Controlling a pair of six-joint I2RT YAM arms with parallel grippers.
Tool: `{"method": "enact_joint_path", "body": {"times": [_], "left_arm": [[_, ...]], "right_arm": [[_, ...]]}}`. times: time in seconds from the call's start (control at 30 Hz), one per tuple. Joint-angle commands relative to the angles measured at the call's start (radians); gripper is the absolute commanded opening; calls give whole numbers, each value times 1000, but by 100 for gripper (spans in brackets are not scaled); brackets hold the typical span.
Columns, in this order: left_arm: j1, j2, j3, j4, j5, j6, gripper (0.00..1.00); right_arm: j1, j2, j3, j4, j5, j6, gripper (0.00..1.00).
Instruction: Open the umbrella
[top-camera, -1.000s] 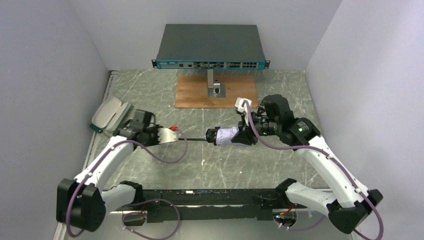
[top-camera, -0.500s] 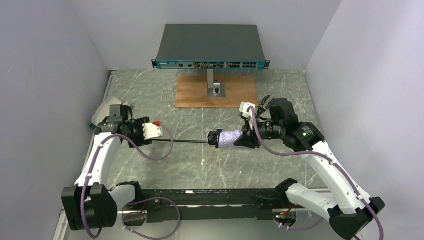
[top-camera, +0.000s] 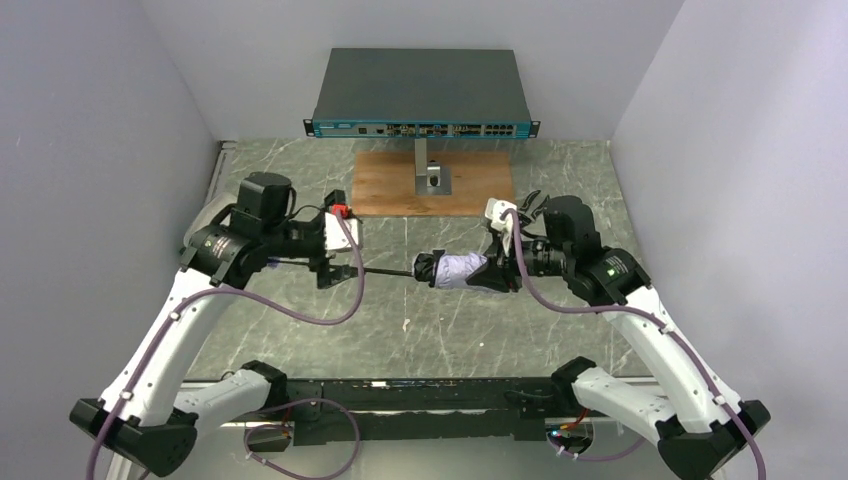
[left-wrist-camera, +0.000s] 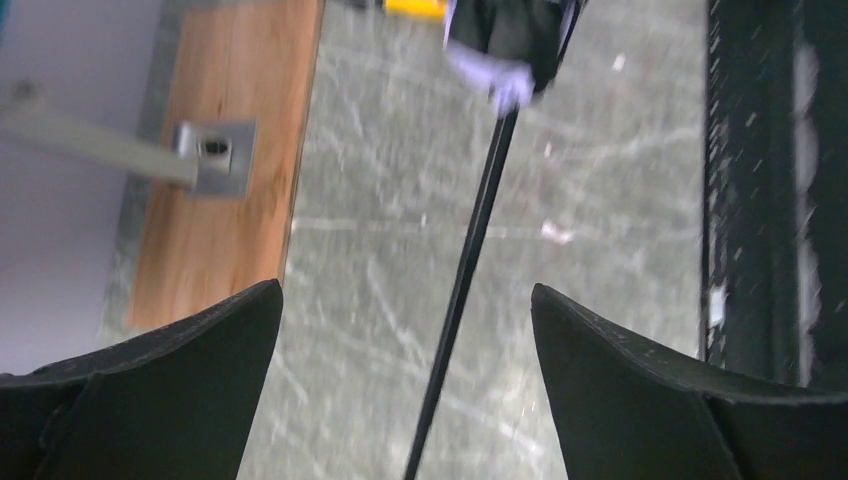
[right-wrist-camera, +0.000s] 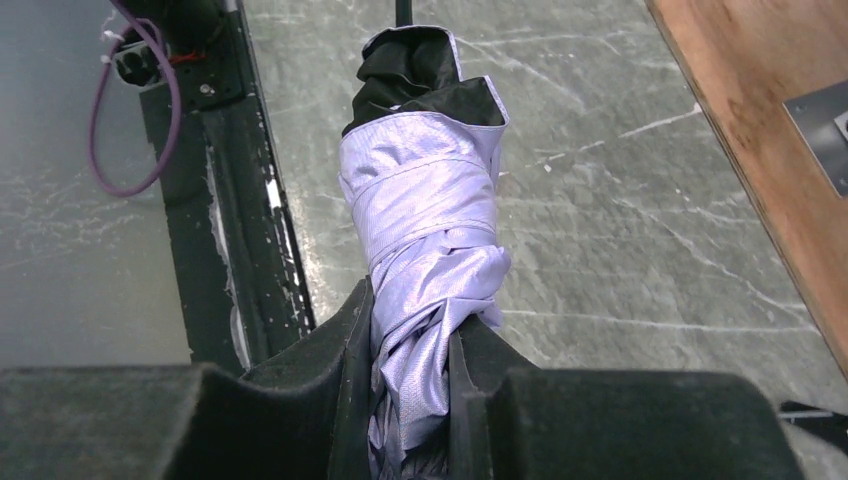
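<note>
The umbrella (top-camera: 462, 270) is folded, its lavender cloth bunched round black lining, and hangs level above the table. My right gripper (top-camera: 495, 272) is shut on that cloth, which is pinched between the pads in the right wrist view, gripper (right-wrist-camera: 415, 320) and umbrella (right-wrist-camera: 425, 200). The thin dark shaft (top-camera: 385, 271) runs left from the bundle. My left gripper (top-camera: 328, 256) is around its middle, open wide. In the left wrist view the shaft (left-wrist-camera: 470, 260) passes between the spread fingers of the left gripper (left-wrist-camera: 405, 288) without touching either. The shaft's end is hidden.
A network switch (top-camera: 420, 95) stands at the back on a metal post (top-camera: 422, 160) fixed to a wooden board (top-camera: 395, 190). A pale case (top-camera: 212, 212) lies partly hidden behind the left arm. The black base rail (top-camera: 420, 395) runs along the near edge.
The left gripper has opened wide and let go of the shaft's end, and its arm has lifted and swung right. The right gripper keeps its grip on the cloth, shifted slightly.
</note>
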Motion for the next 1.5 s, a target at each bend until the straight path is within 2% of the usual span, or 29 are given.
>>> {"method": "enact_joint_path", "body": {"times": [0.0, 0.13, 0.3, 0.43, 0.57, 0.67, 0.77, 1.0, 1.13, 1.23, 1.3, 1.33, 1.37, 1.47], "left_arm": [[-141, 5, 75, 160, 22, -296, 100], [-319, -36, 22, 314, -164, -271, 100], [-557, -26, -34, 365, -414, -175, 100], [-709, -21, -85, 419, -568, -144, 100], [-803, -10, -131, 448, -687, -110, 100], [-828, 5, -175, 477, -775, -93, 100], [-829, 29, -211, 521, -882, -78, 100], [-829, 13, -268, 540, -914, -17, 81], [-827, 21, -274, 490, -892, -7, 54], [-802, 33, -238, 431, -846, -58, 23], [-769, 47, -191, 369, -773, -115, 4], [-749, 55, -153, 340, -736, -146, 0], [-727, 61, -126, 318, -691, -180, 0], [-661, 82, -52, 253, -533, -278, 0]], "right_arm": [[1, 65, 94, 82, -130, 35, 0], [3, 97, 69, 115, -223, 133, 0], [0, 169, 77, 157, -286, 292, 0], [-14, 192, 25, 306, -320, 510, 0], [-47, 223, -21, 439, -382, 709, 0], [-80, 250, -55, 548, -474, 832, 0], [-80, 257, -61, 570, -526, 851, 0], [-77, 257, -71, 499, -581, 808, 0], [-71, 260, -68, 498, -616, 810, 0], [-69, 258, -52, 469, -617, 770, 1], [-70, 255, -27, 419, -594, 703, 17], [-70, 252, -11, 388, -566, 665, 32], [-73, 251, 11, 355, -544, 612, 50], [-91, 251, 111, 190, -444, 420, 79]]}}
